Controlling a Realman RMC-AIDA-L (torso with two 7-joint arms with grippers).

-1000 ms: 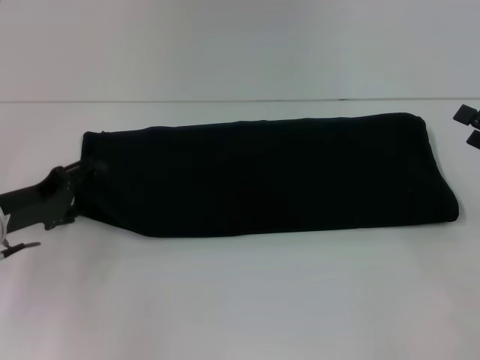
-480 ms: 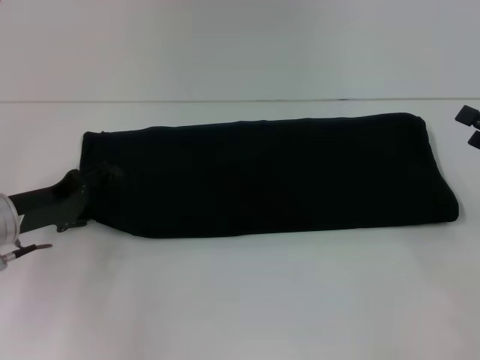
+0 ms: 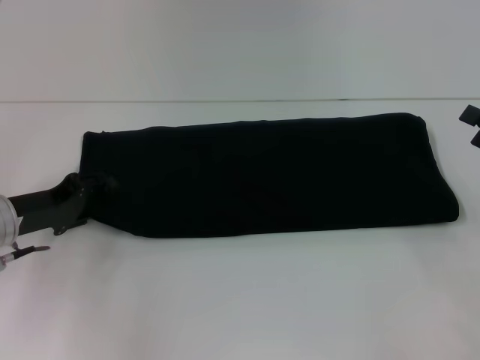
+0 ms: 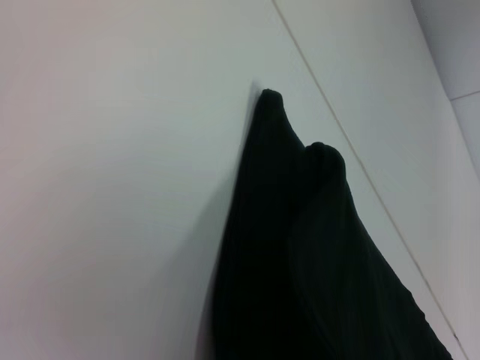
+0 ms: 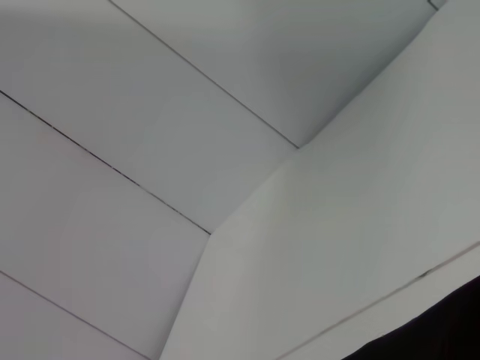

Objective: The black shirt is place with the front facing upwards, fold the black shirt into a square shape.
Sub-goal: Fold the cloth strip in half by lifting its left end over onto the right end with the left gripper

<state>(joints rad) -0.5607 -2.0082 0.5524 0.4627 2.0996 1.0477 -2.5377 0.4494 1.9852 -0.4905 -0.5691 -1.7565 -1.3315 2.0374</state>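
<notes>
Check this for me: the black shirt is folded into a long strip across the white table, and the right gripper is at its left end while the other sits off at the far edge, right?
Not quite. In the head view it is the left gripper at the left end of the black shirt, which is folded into a long strip on the white table. The right gripper is the one off at the far right edge.

We see a plain white table [image 3: 240,300] filling the view ahead of us. One thing lies directly on it: the black shirt [image 3: 270,176], folded into a long dark band that runs crosswise. One short end lies right at our left gripper [image 3: 88,193]; the other, rounded end stretches away toward our right gripper [image 3: 471,126], stopping near it. In the left wrist view the shirt [image 4: 300,255] lies flat on the white surface [image 4: 112,187], its corner narrowing to a point.
</notes>
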